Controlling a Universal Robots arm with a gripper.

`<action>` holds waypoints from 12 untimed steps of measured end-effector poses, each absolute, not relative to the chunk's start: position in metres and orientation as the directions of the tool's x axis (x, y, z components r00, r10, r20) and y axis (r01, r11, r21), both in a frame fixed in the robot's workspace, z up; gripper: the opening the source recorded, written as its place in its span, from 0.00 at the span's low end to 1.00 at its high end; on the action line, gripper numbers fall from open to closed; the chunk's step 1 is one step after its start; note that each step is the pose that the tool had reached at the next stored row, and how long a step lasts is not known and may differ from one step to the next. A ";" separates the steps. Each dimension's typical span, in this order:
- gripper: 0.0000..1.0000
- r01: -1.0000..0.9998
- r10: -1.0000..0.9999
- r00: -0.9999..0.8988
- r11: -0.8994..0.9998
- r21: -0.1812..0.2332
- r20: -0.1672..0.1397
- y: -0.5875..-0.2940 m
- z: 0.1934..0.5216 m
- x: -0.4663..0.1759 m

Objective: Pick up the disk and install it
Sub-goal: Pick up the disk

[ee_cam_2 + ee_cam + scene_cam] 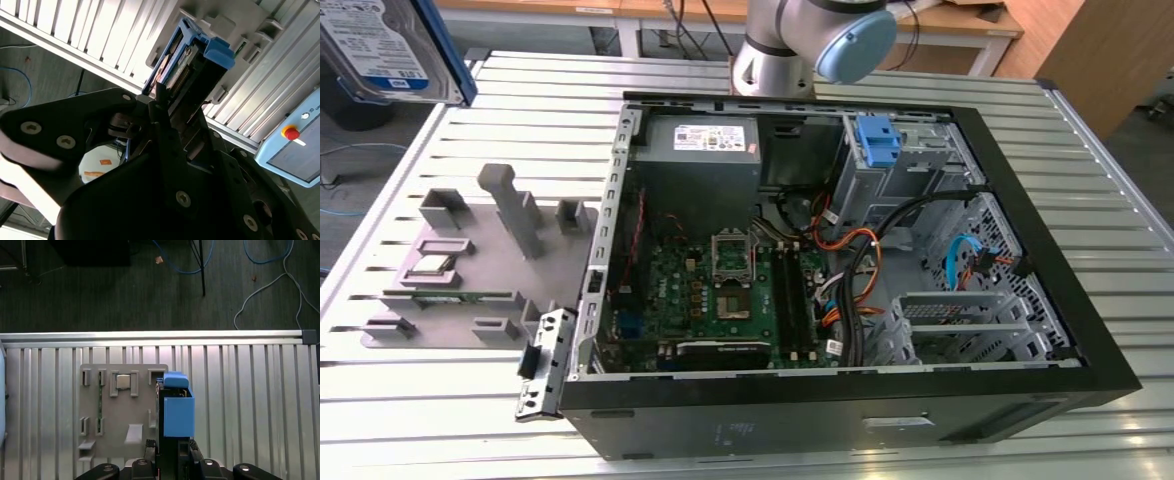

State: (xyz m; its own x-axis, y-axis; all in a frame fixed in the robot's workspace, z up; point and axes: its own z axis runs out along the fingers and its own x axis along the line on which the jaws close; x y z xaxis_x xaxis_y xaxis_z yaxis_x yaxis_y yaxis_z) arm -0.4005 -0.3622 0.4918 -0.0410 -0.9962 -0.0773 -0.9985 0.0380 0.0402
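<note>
Firstly, disk in the exterior view: the disk [387, 48] is hanging in the air at the exterior view's upper left, label face showing, blue bracket running along its edge, well apart from the case.
Arm in the exterior view: the arm [787, 45] is rising behind the far side of the computer case [854, 410].
Case in the exterior view: it is lying open on the slatted table [440, 420], showing the motherboard [720, 290], the power supply [700, 140] and a bare blue bracket [878, 140] in the drive bay.
Fixture plate in the exterior view: the grey fixture plate [467, 280] is lying on the table just beside the case, toward the exterior view's left.
Gripper in the second wrist view: the gripper [177, 107] is clamping the disk [182, 65] between its black fingers [160, 107], the drive sticking out beyond the fingertips.
Control panel in the second wrist view: a control panel [295, 145] with a red button is showing off to one side of the gripper.
Gripper in the first wrist view: the gripper [171, 452] is gripping the disk [177, 415] edge-on from either side, the blue bracket end pointing away from the fingers.
Fixture plate in the first wrist view: the fixture plate [122, 410] is lying on the table [250, 390] below the gripper, to one side of the held disk.
Floor in the first wrist view: the dark floor [100, 290], with blue cables [185, 260] on it, is stretching past the table's edge, ahead of the gripper.
</note>
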 end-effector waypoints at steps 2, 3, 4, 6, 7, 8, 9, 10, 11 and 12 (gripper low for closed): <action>0.35 -0.998 -0.996 -0.041 0.038 0.040 -0.077 -0.362 0.492 -0.397; 0.35 -0.998 -0.996 -0.041 0.038 0.040 -0.077 -0.362 0.492 -0.396; 0.35 -0.998 -0.996 -0.041 0.038 0.040 -0.077 -0.362 0.492 -0.395; 0.35 -0.998 -0.996 -0.041 0.038 0.040 -0.077 -0.362 0.492 -0.395; 0.35 -0.998 -0.996 -0.041 0.038 0.040 -0.077 -0.362 0.492 -0.395; 0.35 -0.998 -0.996 -0.041 0.038 0.040 -0.077 -0.362 0.492 -0.395; 0.35 -0.998 -0.996 -0.041 0.038 0.040 -0.077 -0.362 0.492 -0.395; 0.35 -0.998 -0.996 -0.041 0.038 0.040 -0.077 -0.362 0.492 -0.395; 0.35 -0.998 -0.996 -0.041 0.038 0.040 -0.077 -0.362 0.492 -0.395; 0.35 -0.998 -0.996 -0.041 0.038 0.040 -0.077 -0.362 0.492 -0.395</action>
State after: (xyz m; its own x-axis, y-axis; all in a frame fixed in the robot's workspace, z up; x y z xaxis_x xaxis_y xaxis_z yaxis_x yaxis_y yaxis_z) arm -0.3950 -0.3622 0.4918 -0.0411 -0.9962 -0.0773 -0.9985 0.0381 0.0401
